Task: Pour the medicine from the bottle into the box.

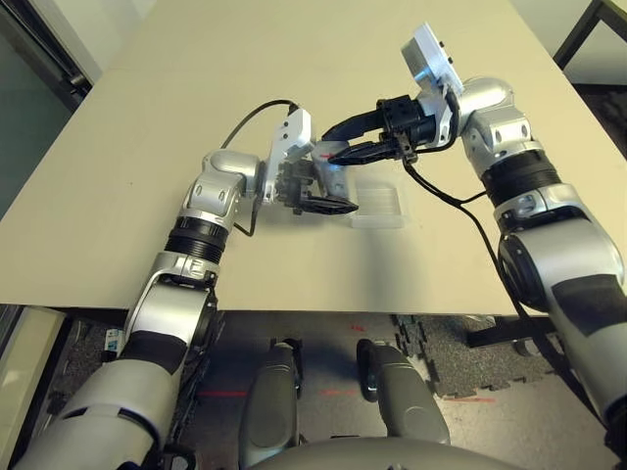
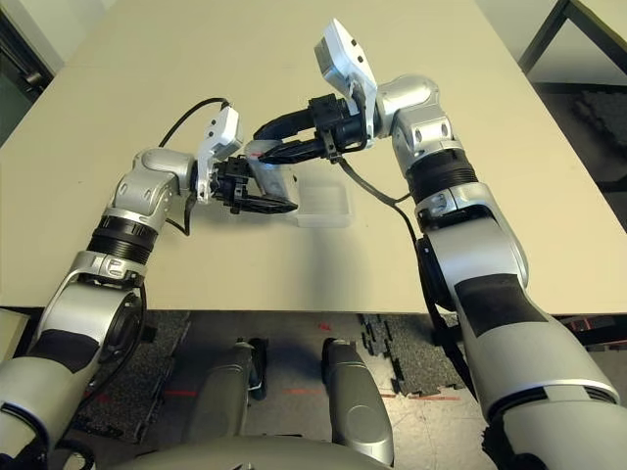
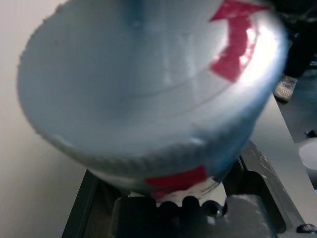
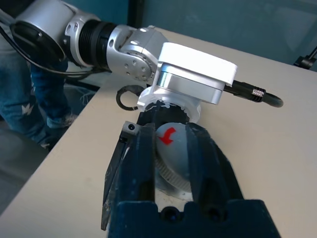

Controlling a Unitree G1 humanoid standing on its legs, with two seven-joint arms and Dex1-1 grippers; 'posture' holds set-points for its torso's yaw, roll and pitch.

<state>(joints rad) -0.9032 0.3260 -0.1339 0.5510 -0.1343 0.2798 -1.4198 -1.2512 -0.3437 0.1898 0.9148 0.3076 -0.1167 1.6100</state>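
Observation:
The bottle [image 1: 322, 168], silvery-grey with a red-striped white label, is held just above the table at its middle, with my left gripper [image 1: 315, 196] shut on its body. In the left wrist view its grey screw cap [image 3: 148, 84] looms close, and the label [image 3: 174, 179] shows between the fingers. My right gripper [image 4: 166, 131] reaches in from the right and has its fingers over the cap [image 4: 171, 148]. The clear plastic box [image 1: 378, 206] lies flat on the table just right of the bottle, below the right gripper.
The beige table [image 1: 196, 88] stretches wide around both arms; its near edge [image 1: 294, 311] runs in front of the robot. A dark table frame [image 1: 588, 29] stands at the far right. A person's jeans-clad leg [image 4: 29, 99] shows beside the table.

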